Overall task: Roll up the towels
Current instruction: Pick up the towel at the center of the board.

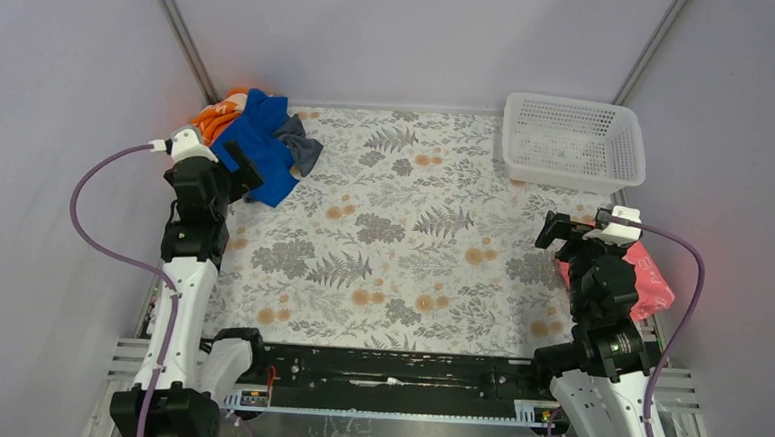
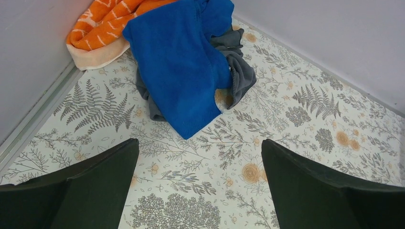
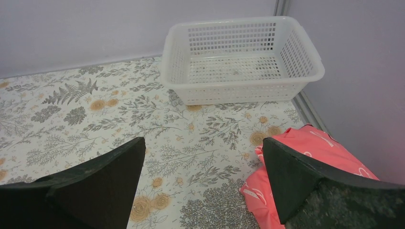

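Orange first: a striped orange cloth (image 2: pixel 102 24) is bunched into the far left corner, right against the wall. Draped partly over its edge is the blue towel (image 2: pixel 181 71), crumpled and unrolled, one corner pointing toward the near side. Under it lies the grey towel (image 2: pixel 241 71), also loose, poking out on the blue one's right and a little along its left edge. My left gripper (image 2: pixel 199 145) hangs just near of that pile, jaws spread wide with nothing between them, only the leaf-and-flower patterned table (image 1: pixel 402 249) below. The middle of the table is bare print.

Moving right, a white plastic basket (image 3: pixel 239 88) sits in the far right corner with its long side to the back wall. My right gripper (image 3: pixel 204 143) hovers on the near side of it, well apart from it, jaws equally wide and gripping nothing. Beside its right finger, at the table's right edge, lies a coral-pink cloth (image 3: pixel 305 167) with a faint white pattern.
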Controlling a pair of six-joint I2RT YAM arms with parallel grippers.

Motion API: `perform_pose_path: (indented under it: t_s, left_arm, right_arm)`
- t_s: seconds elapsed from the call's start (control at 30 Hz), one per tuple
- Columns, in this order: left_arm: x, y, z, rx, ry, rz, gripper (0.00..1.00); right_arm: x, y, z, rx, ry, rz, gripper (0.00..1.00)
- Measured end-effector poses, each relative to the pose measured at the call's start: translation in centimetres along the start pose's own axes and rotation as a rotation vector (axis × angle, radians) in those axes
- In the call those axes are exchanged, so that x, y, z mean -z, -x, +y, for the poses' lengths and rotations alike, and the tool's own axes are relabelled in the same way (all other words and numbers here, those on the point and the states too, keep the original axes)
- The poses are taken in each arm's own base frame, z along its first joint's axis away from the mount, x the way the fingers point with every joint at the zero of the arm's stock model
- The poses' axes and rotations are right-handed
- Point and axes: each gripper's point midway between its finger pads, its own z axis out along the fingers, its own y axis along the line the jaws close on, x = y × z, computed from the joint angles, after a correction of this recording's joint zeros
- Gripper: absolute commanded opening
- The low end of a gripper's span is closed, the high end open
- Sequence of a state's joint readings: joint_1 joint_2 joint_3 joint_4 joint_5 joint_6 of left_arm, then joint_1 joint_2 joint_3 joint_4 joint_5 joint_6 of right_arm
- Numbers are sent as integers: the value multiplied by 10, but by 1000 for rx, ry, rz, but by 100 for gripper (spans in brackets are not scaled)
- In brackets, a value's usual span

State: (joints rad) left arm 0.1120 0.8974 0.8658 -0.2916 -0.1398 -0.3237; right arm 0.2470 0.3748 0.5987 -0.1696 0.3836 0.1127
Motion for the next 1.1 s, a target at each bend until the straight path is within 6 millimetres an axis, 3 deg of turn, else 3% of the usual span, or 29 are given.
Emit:
perform_pose_path:
  t_s: [0.2,0.37,0.47,0.57,0.83,1.1]
  left_arm:
    - [-11,-10,3,-6,18,41,100]
    - [-36,-24,8,-12,76,122,100]
    - [-64,-26,8,-2,109,178,100]
    - [-105,-30,14,34,141,243,100]
    - [-191,-69,59,145,254,376,99]
    - [-248,-99,76,207,285,430,90]
  right_arm:
    - [0,-1,0,1,1,2,99]
    - [0,-1,1,0,7,3,100]
    - [0,-1,2,0,12,3,99]
    - [0,-1,5,0,28,5,99]
    - [0,-2,10,0,56,7,100]
    - [-1,-3,10,3,55,13,99]
